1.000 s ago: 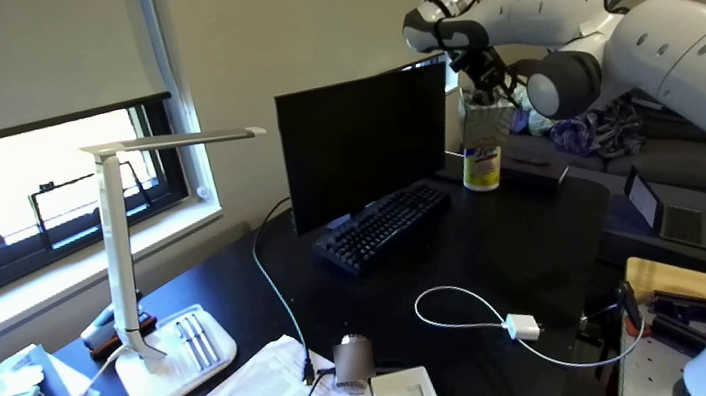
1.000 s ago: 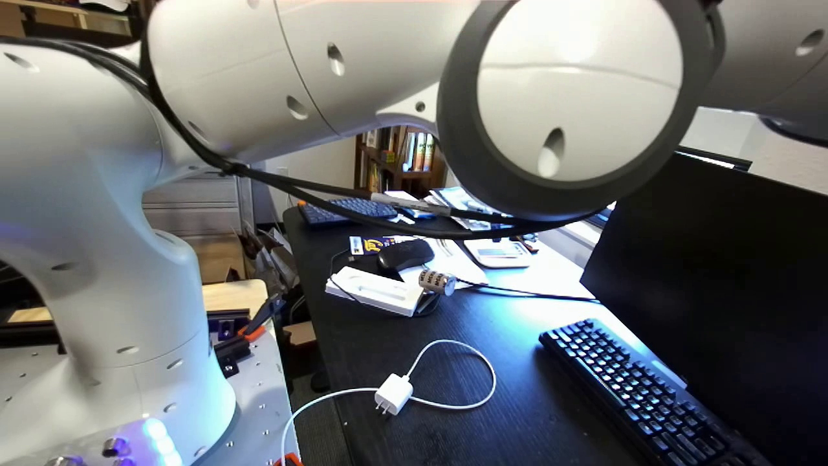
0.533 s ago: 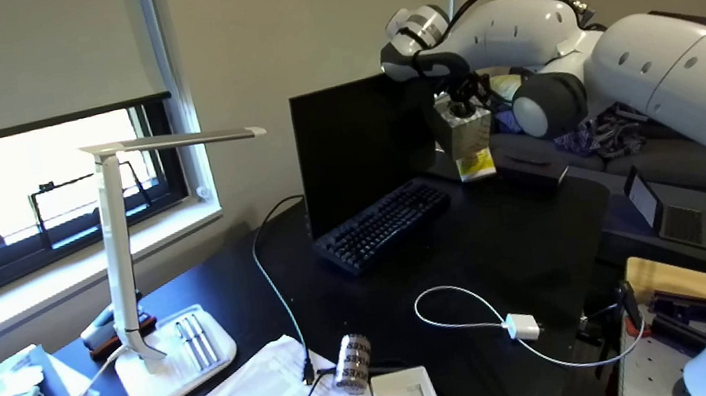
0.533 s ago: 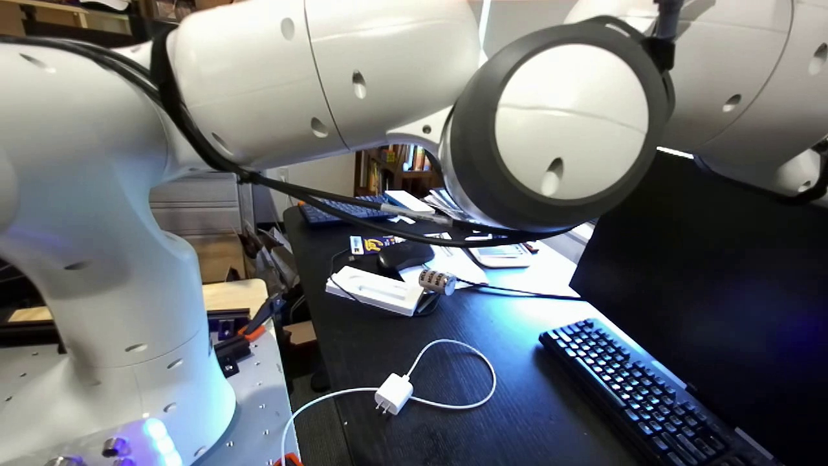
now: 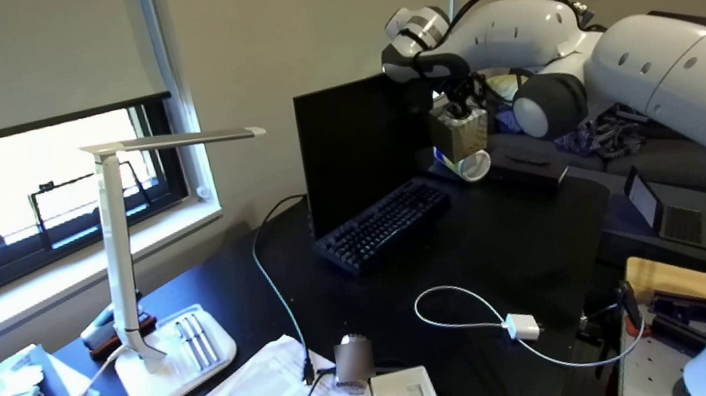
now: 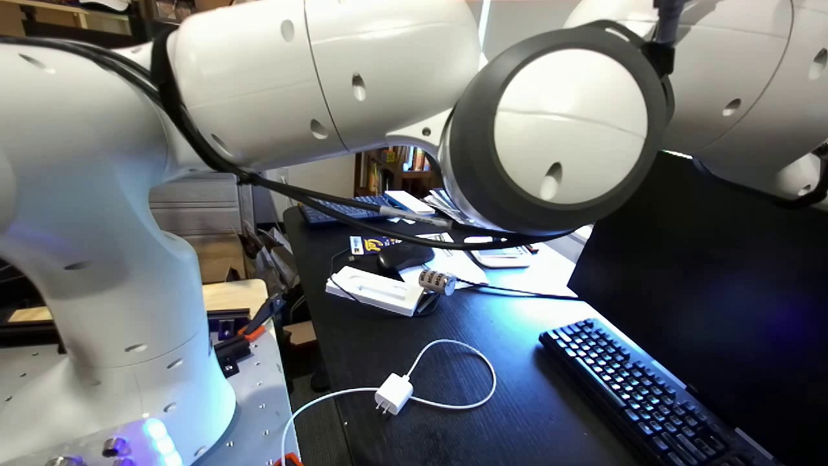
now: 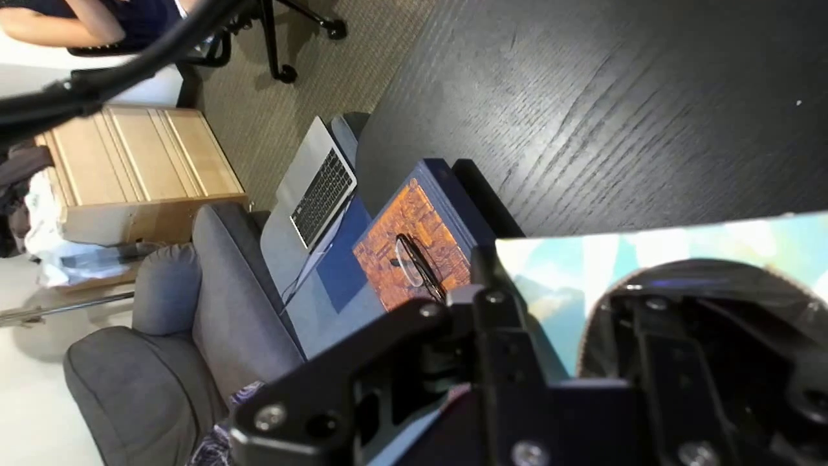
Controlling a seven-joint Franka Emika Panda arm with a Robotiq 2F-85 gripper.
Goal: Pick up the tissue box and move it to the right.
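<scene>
The tissue box [image 5: 462, 138] is pale yellow-green cardboard and hangs from my gripper [image 5: 461, 108] beside the monitor in an exterior view. In the wrist view the tissue box [image 7: 550, 272] shows its pale blue and white top with a dark oval opening. My gripper [image 7: 569, 304] is shut on it: one finger is at the box's edge, the other is in the opening. In an exterior view [image 6: 563, 129] the arm shows, but box and gripper are out of view.
A white bottle [image 5: 475, 166] lies tipped just under the box, base toward the camera. The black monitor [image 5: 366, 146] and keyboard [image 5: 385, 225] are close by. A flat box with glasses [image 7: 414, 239] lies near the desk edge. A white charger [image 6: 394, 393] with cable lies on the desk.
The gripper and box moved left and slightly down in an exterior view. The bottle below went from upright to tipped over. The monitor has turned or shifted a little.
</scene>
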